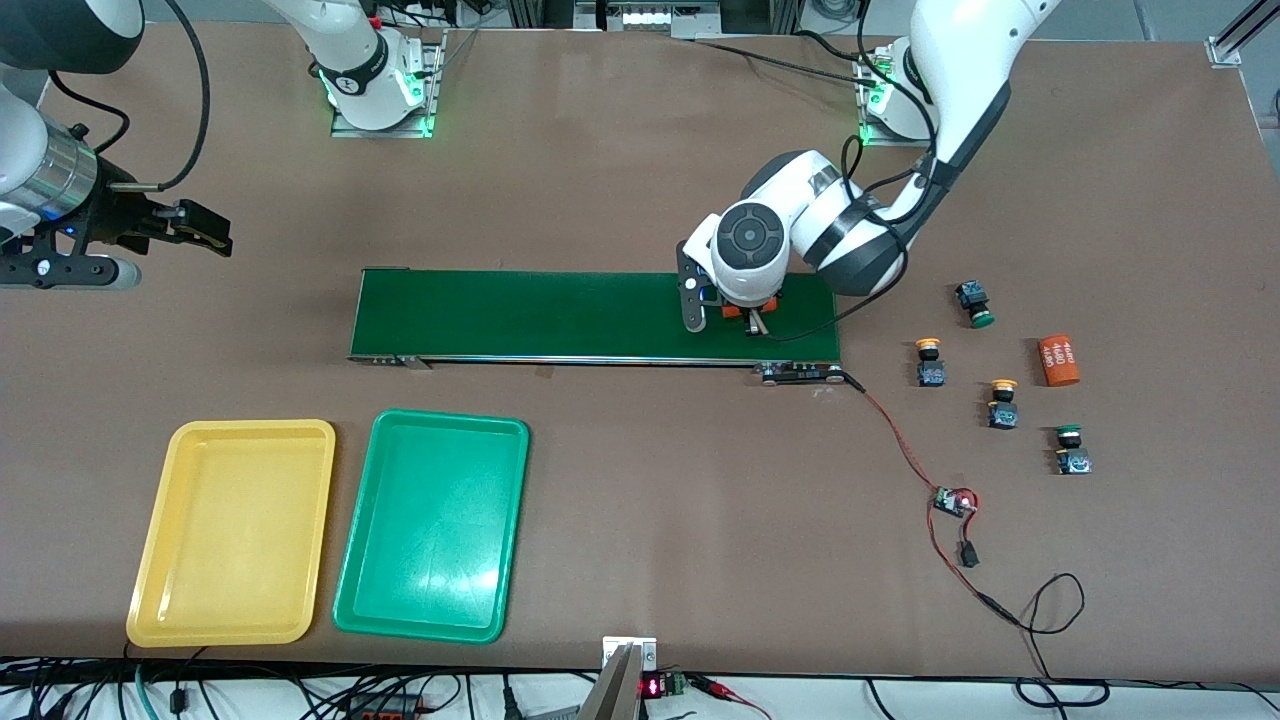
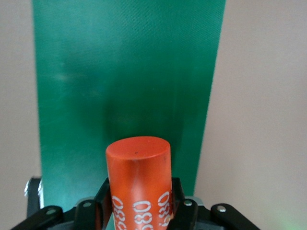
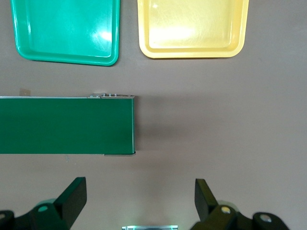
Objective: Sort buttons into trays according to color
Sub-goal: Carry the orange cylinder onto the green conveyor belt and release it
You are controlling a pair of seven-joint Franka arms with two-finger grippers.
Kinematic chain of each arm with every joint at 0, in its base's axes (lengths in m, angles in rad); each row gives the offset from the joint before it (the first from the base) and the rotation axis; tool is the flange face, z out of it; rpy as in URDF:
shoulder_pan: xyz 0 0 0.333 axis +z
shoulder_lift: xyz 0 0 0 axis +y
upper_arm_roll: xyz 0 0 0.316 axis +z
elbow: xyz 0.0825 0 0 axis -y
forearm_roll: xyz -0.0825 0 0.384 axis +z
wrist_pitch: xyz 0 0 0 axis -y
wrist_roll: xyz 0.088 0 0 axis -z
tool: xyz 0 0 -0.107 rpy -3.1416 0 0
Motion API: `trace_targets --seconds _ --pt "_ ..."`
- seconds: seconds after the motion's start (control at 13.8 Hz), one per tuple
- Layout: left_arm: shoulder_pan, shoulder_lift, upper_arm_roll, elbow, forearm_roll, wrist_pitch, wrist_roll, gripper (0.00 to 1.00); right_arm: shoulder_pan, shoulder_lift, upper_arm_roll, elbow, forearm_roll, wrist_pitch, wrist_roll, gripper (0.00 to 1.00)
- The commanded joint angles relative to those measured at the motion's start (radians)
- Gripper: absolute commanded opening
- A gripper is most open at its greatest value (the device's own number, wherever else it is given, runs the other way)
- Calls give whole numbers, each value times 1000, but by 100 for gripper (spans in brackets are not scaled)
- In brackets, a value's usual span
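Front view: left gripper (image 1: 752, 322) is low over the belt (image 1: 560, 315), center right of frame; right gripper (image 1: 205, 228) waits at upper left. Four buttons (image 1: 931, 362) lie at right, off the trays (image 1: 232, 530), lower left.

Left wrist view: fingers (image 2: 106, 201) clamp an orange cylinder (image 2: 139, 184).

Right wrist view: fingers (image 3: 72, 196) spread apart.
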Motion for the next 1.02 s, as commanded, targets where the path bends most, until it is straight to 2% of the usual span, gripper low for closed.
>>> trace_targets --seconds 0.0,0.15,0.44,0.65,0.95 --pt "23 -31 -2 -62 30 66 24 97 -3 -5 5 -9 2 0 6 100" --pt "29 -66 -3 -60 30 60 25 100 -2 -5 5 -9 2 0 6 100" --pt "44 -190 -2 -19 13 -89 10 100 -2 -5 5 -9 2 0 7 100" --pt "120 -197 0 58 -27 -175 -100 100 -2 -5 5 -9 2 0 7 100" --pt "260 -174 11 112 -30 -170 -353 100 -2 -5 5 -11 4 -1 9 100"
